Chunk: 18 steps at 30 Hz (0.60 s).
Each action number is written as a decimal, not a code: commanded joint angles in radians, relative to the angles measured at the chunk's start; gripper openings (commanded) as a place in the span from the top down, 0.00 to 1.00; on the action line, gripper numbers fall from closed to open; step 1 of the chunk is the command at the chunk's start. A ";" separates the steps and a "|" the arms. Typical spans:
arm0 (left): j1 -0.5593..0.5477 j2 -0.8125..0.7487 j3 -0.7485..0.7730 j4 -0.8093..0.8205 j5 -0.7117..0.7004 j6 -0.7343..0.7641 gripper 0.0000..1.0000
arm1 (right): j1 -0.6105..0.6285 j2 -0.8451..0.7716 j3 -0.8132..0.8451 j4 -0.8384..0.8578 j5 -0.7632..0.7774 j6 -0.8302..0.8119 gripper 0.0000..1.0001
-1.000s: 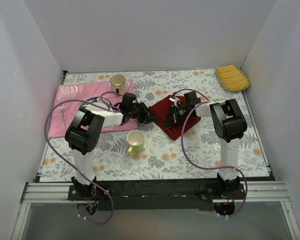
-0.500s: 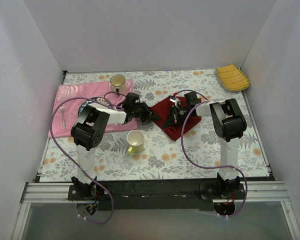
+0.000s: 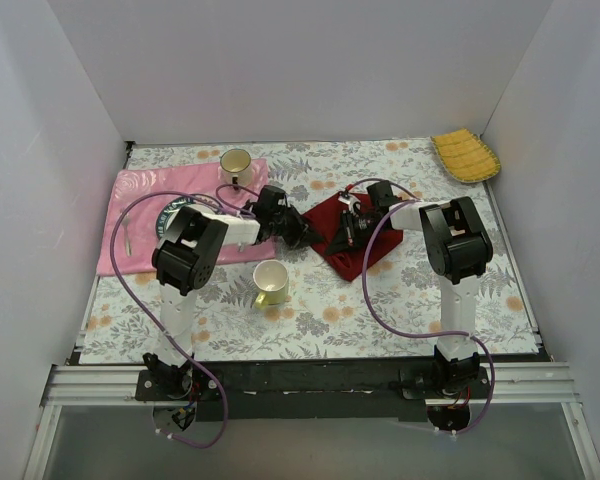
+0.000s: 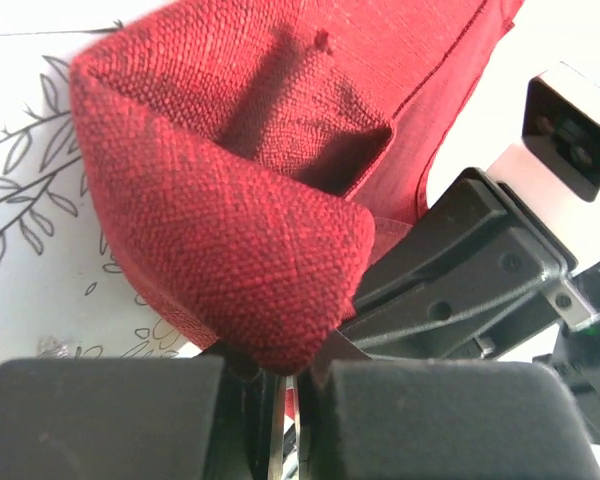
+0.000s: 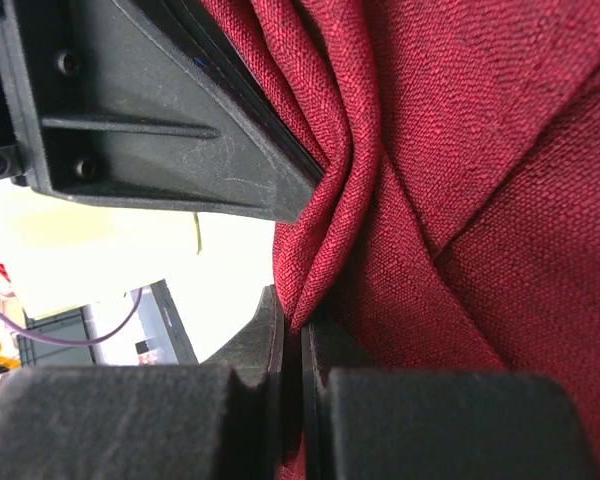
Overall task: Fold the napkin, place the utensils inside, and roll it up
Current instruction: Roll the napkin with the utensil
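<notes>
The maroon napkin [image 3: 342,240] lies rumpled on the floral table, right of centre. My left gripper [image 3: 302,235] is at its left corner and is shut on that corner, which bulges up over the jaws in the left wrist view [image 4: 230,230]. My right gripper [image 3: 356,228] is over the napkin's middle and is shut on a raised fold of it [image 5: 320,250]. The two grippers are close together, and each shows in the other's wrist view. A small fork [image 3: 127,232] lies on the pink cloth at the far left. The black-handled knife does not show.
A pink patterned cloth [image 3: 140,190] lies at the left with a dark plate [image 3: 168,215] on it. One cup [image 3: 236,163] stands at the back and another [image 3: 270,283] in front of the left gripper. A yellow ribbed cloth [image 3: 465,155] lies at the back right.
My left gripper has moved to the right with the napkin corner, closer to the right gripper, and the left arm has swung with it. The right gripper has hardly moved.
</notes>
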 commanded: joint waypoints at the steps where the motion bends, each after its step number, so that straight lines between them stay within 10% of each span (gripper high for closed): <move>1: -0.007 0.049 0.056 -0.128 -0.094 0.022 1.00 | 0.013 -0.002 0.048 -0.234 0.236 -0.088 0.94; 12: -0.009 0.083 0.053 -0.232 -0.155 0.077 1.00 | 0.061 -0.080 0.301 -0.556 0.564 -0.233 0.41; 18: -0.007 0.087 0.045 -0.232 -0.152 0.080 1.00 | 0.111 -0.216 0.251 -0.570 0.748 -0.308 0.30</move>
